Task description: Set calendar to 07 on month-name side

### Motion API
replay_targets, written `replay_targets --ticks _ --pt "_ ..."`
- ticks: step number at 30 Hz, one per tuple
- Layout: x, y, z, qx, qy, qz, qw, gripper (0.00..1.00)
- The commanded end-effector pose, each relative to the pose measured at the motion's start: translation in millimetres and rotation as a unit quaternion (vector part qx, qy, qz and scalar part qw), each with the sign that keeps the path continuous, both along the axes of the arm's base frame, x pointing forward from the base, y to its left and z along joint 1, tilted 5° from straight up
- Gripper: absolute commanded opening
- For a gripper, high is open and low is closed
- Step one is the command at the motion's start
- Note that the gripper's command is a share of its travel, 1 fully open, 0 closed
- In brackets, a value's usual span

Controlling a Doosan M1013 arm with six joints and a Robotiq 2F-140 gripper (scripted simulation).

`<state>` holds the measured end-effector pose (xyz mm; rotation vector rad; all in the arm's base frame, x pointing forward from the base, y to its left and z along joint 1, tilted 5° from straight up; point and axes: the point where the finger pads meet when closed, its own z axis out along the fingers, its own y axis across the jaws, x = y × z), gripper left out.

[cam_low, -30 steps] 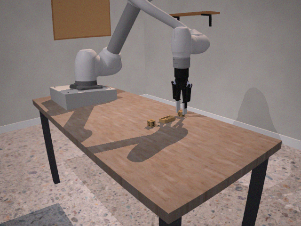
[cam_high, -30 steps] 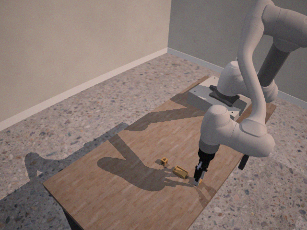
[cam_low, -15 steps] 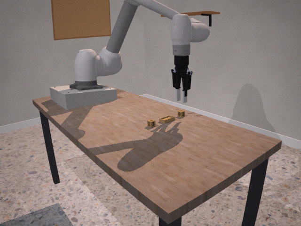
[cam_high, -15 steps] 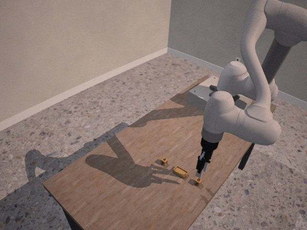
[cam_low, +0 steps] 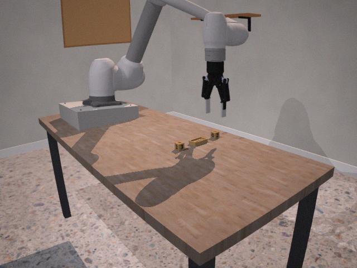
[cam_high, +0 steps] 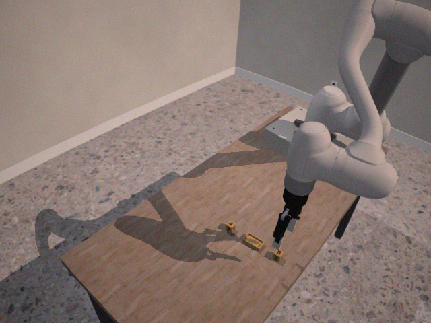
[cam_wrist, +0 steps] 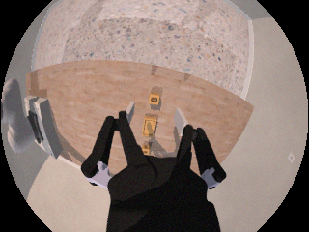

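Note:
A small wooden tray [cam_high: 253, 241] lies empty on the table; it also shows in the exterior view [cam_low: 198, 140] and the wrist view [cam_wrist: 150, 127]. One digit cube [cam_high: 278, 255] [cam_low: 215, 134] sits on the table beside the tray, showing 0 and 2 on its sides. The other digit cube [cam_high: 230, 226] [cam_low: 179, 146] sits on the tray's other side, showing 1 and 3. My gripper [cam_low: 215, 110] [cam_wrist: 154, 110] hangs well above the table, over the cube with 0 and 2, fingers open and empty.
The robot's grey base block [cam_low: 97, 114] stands at the far end of the table. The table edge lies close behind the cube with 0 and 2. An orange board [cam_low: 96, 21] and a small shelf [cam_low: 230, 15] are on the wall.

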<state>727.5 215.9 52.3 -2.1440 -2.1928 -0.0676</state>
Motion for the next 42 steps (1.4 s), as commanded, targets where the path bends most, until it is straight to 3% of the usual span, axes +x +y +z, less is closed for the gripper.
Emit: replay_targets --ticks 1,15,17,19,21,26,27,32,33,42 --pt "0.0 0.0 0.2 0.000 0.000 0.000 1.000 1.00" --pt "0.3 -1.8 -0.1 0.000 0.000 0.000 1.000 1.00" --pt "5.0 -34.9 -4.5 0.000 0.000 0.000 1.000 1.00" --pt "5.0 -34.9 -4.5 0.000 0.000 0.000 1.000 1.00" --pt "9.1 -97.1 -12.8 0.000 0.000 0.000 1.000 1.00" --pt "9.6 -145.6 -19.3 0.000 0.000 0.000 1.000 1.00" --pt "7.7 -178.2 -23.6 0.000 0.000 0.000 1.000 1.00" --pt "4.1 -212.2 -28.1 0.000 0.000 0.000 1.000 1.00" --pt "4.1 -212.2 -28.1 0.000 0.000 0.000 1.000 0.35" --pt "4.1 -212.2 -28.1 0.000 0.000 0.000 1.000 0.35"
